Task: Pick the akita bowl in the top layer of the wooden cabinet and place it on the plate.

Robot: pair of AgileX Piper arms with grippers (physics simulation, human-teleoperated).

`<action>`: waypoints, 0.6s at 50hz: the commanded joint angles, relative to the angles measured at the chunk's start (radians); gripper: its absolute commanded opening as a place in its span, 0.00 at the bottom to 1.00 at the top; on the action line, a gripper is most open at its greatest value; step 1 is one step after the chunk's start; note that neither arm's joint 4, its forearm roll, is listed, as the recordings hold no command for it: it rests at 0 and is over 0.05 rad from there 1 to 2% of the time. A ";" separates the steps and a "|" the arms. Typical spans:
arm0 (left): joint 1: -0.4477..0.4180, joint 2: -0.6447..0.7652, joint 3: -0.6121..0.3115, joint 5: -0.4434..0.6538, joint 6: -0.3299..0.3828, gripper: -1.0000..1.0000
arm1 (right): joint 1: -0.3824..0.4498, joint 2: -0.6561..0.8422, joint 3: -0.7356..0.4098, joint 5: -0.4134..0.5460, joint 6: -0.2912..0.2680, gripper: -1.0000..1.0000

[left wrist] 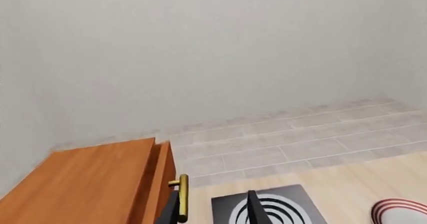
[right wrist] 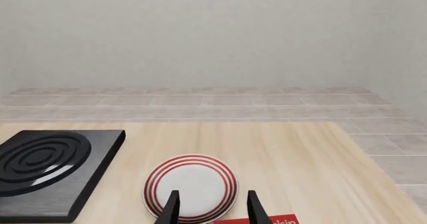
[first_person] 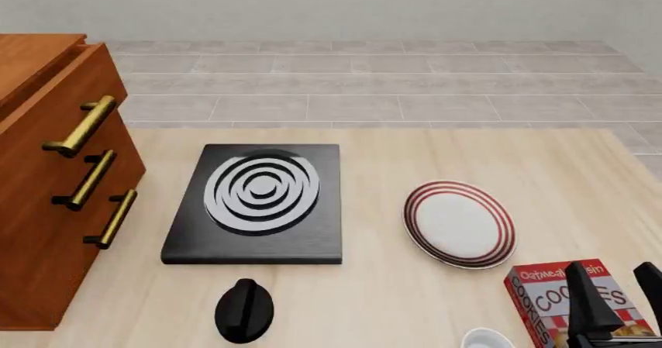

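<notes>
Plate (first_person: 458, 223) bare; top layer (first_person: 57, 92) slightly open.

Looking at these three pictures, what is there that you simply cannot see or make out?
- The akita bowl: in no view. The top layer is barely ajar; its front hides the inside.
- The left gripper: the left wrist view's lower edge crops it, so whether it grips the brass handle is unclear.
- A white bowl: the front view's lower edge cuts it off.
- The cookie box: partly behind the right gripper.

Wooden cabinet (first_person: 46, 201), brass handles, glossy plate (first_person: 458, 224)
</notes>
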State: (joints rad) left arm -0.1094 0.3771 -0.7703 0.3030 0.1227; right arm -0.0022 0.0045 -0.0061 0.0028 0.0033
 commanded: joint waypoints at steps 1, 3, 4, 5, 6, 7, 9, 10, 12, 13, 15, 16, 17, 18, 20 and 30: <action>-0.004 0.047 -0.077 0.027 0.023 1.00 | 0.002 0.008 0.000 -0.004 0.002 1.00; -0.002 0.059 -0.089 0.029 0.029 1.00 | 0.002 0.014 0.000 -0.010 0.002 1.00; -0.003 0.064 -0.094 0.029 0.030 1.00 | 0.002 0.017 -0.001 -0.013 0.002 1.00; -0.001 0.067 -0.096 0.031 0.036 1.00 | 0.002 0.020 0.000 -0.016 0.002 1.00; 0.001 0.071 -0.100 0.032 0.037 1.00 | 0.002 0.024 0.000 -0.020 0.002 1.00; 0.005 0.079 -0.105 0.033 0.037 1.00 | 0.001 0.027 0.000 -0.023 0.002 1.00; 0.008 0.087 -0.112 0.036 0.038 1.00 | 0.002 0.030 -0.001 -0.026 0.002 1.00; 0.009 0.092 -0.116 0.037 0.038 1.00 | 0.002 0.033 0.000 -0.028 0.002 1.00; -0.009 0.107 -0.130 0.047 -0.008 1.00 | 0.003 0.032 0.000 -0.028 0.001 1.00; 0.008 0.113 -0.130 0.049 0.016 1.00 | 0.002 0.032 0.000 -0.027 0.001 1.00; 0.009 0.121 -0.142 0.057 0.013 1.00 | 0.002 0.033 0.000 -0.028 0.001 1.00; 0.013 0.135 -0.150 0.065 0.006 1.00 | 0.002 0.035 0.000 -0.030 0.001 1.00; 0.016 0.146 -0.158 0.070 0.001 1.00 | 0.002 0.036 0.000 -0.031 0.001 1.00; 0.020 0.156 -0.161 0.074 0.002 1.00 | 0.002 0.035 0.000 -0.030 0.001 1.00; 0.015 0.180 -0.176 0.083 -0.009 1.00 | 0.002 0.034 0.000 -0.028 0.000 1.00; 0.003 0.243 -0.221 0.113 -0.011 1.00 | 0.004 0.026 0.000 -0.019 -0.003 1.00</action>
State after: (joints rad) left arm -0.1076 0.5537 -0.9442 0.3846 0.1142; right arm 0.0007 0.0319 -0.0062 -0.0188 0.0027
